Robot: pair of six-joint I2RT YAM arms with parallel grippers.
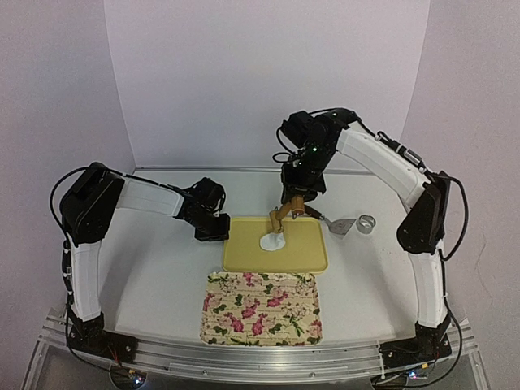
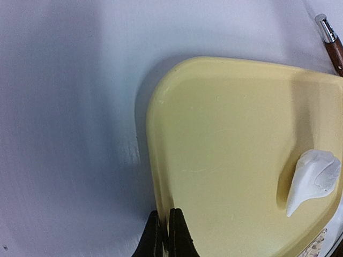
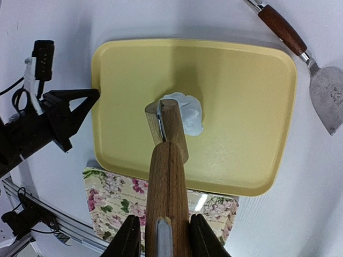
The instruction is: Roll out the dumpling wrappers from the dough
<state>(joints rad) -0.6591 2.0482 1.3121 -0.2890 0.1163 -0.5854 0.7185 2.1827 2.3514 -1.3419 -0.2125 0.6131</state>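
Observation:
A lump of white dough (image 1: 272,241) (image 2: 313,179) (image 3: 190,115) lies on the yellow tray (image 1: 313,260) (image 2: 214,134) (image 3: 252,107). It is partly pressed and uneven. No dumpling wrappers are in view. My right gripper (image 1: 299,199) (image 3: 162,235) is shut on the handle of a wooden roller (image 1: 286,215) (image 3: 169,176). The roller's head is held in the air above the dough and hides part of it. My left gripper (image 1: 215,227) (image 2: 165,235) is shut, pinching the yellow tray's left rim.
A floral tray (image 1: 260,309) (image 3: 107,198) sits just in front of the yellow one. To the right of the yellow tray lie a wooden-handled metal scraper (image 1: 337,225) (image 3: 327,96) (image 2: 332,43) and a metal ring cutter (image 1: 367,223).

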